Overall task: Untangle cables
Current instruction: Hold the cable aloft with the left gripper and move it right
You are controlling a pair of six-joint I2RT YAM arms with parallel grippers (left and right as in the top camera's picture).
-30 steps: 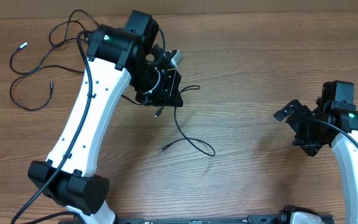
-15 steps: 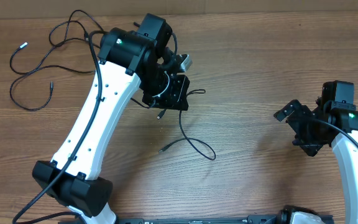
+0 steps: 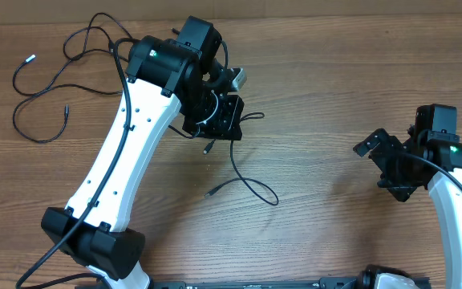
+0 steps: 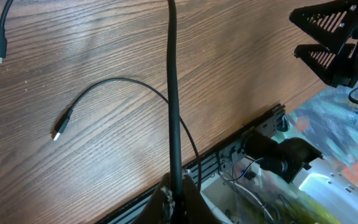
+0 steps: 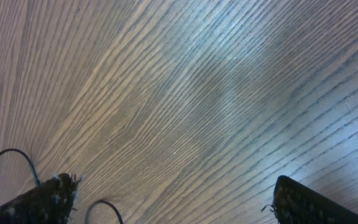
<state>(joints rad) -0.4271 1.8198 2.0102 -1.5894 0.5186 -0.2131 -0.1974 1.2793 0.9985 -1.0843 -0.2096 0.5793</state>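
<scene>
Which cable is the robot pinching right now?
The cable running straight from the shut left gripper; the other cables lie loose at the far left.

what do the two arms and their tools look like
Both the left arm and right arm have smooth white link shells with black joint housings, each with a small green light and a thick black wire running alongside. The left tool and right tool are black, with two flat fingers.

A wood-grain table (image 3: 335,96) is seen throughout. A black rail (image 3: 255,283) is fixed along its near edge. Beyond that edge, a mottled, many-coloured surface (image 4: 347,134) is seen.
</scene>
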